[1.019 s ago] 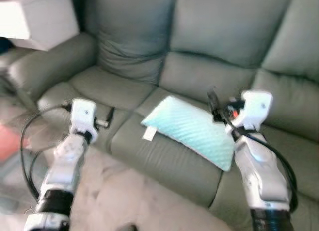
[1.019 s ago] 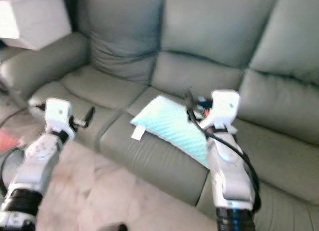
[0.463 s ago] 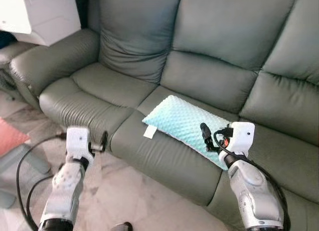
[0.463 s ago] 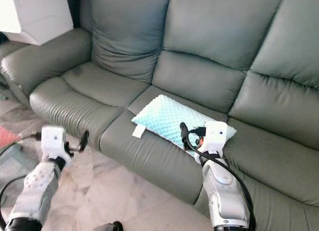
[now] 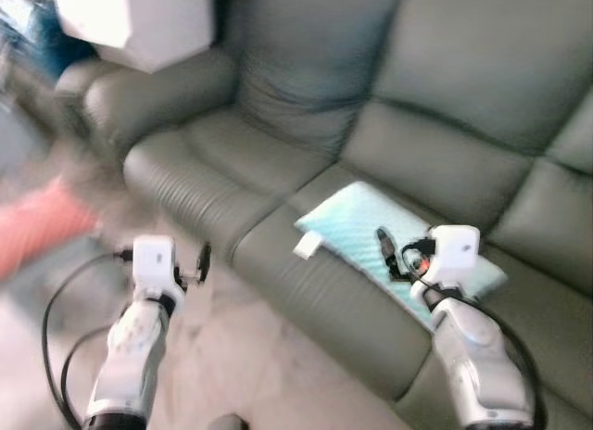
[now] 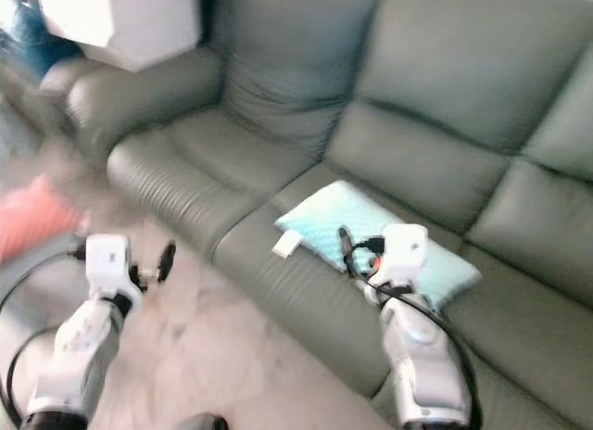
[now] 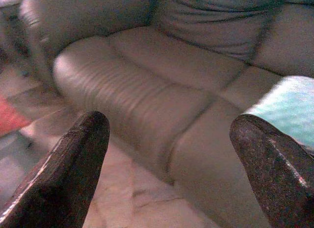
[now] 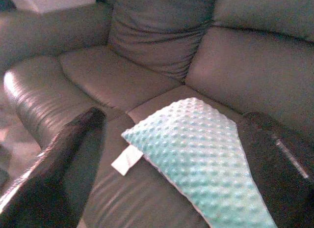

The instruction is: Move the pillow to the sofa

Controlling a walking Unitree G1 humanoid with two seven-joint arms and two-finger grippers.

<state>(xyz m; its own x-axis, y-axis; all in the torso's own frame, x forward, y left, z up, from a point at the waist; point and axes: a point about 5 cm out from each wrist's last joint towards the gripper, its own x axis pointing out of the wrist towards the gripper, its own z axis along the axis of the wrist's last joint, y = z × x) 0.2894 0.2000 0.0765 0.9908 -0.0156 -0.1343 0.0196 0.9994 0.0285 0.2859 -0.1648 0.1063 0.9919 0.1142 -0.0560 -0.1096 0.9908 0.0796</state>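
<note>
Pale marble floor (image 5: 269, 374), blurred red thing (image 5: 42, 235) at the left, white box (image 5: 139, 18) beyond.

Two silver-grey arms with smooth, rounded shells each end in a boxy white wrist block; black cables loop out from the left arm at about 9 o'clock and trail down the right forearm toward 5 o'clock. The right gripper (image 5: 383, 247) has slim black fingers beside a small red-orange spot on its wrist block, and the left gripper (image 5: 203, 261) shows a short black finger on a metal stub. Seen close, the fingers (image 7: 68, 169) are dark, wide and rough-surfaced with brownish speckling.
</note>
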